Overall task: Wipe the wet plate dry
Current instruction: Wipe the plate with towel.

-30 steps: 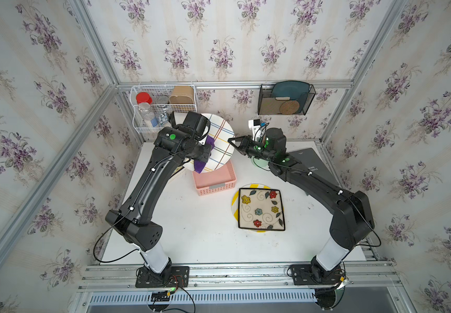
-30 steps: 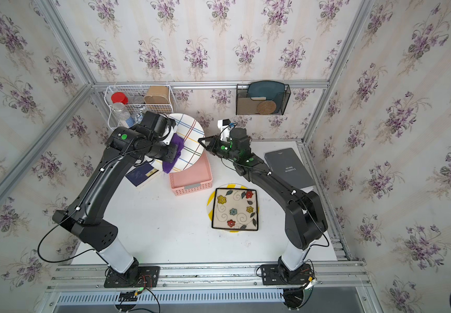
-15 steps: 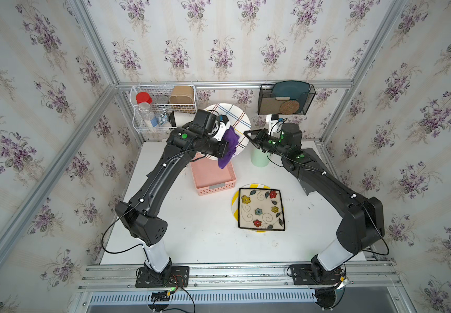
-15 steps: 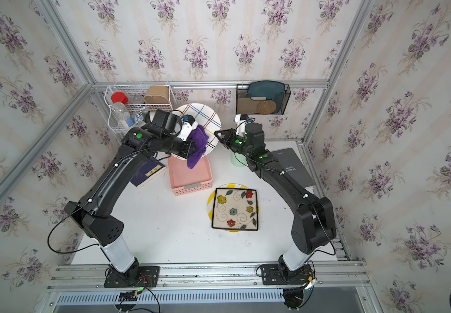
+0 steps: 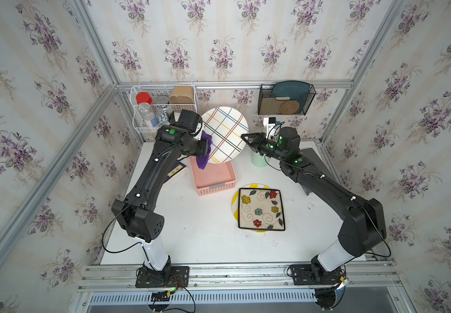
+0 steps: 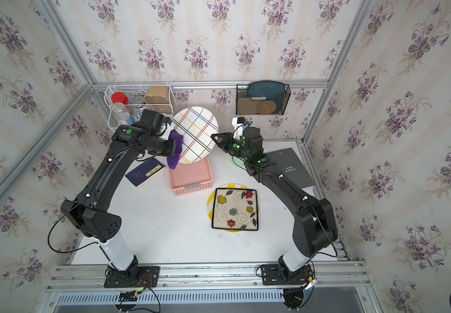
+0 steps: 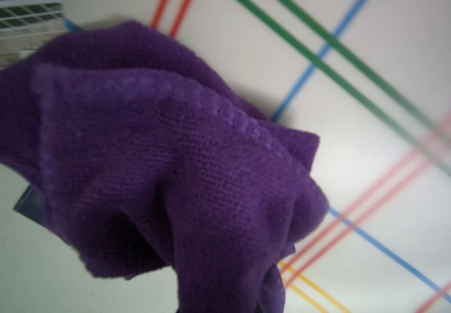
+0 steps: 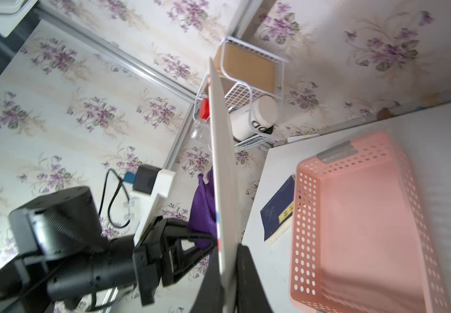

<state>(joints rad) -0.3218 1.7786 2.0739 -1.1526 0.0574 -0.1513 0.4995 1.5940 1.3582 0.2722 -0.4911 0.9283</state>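
In a top view, right fingers (image 5: 248,141) clamped on the rim of the plaid plate (image 5: 224,135), which is tilted above the pink basket (image 5: 213,178). Left fingers (image 5: 203,148) pinch the purple cloth (image 5: 205,158) against the plate face.
Left wrist: purple cloth (image 7: 164,162) hides the fingers, plaid plate (image 7: 354,130) behind it.
Right wrist: plaid plate (image 8: 221,162) edge-on between right fingers (image 8: 246,271).

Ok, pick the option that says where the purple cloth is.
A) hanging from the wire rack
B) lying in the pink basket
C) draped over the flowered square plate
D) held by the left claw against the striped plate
D: the left claw holds the purple cloth against the face of the striped plate, which the right claw grips by its rim above the pink basket.
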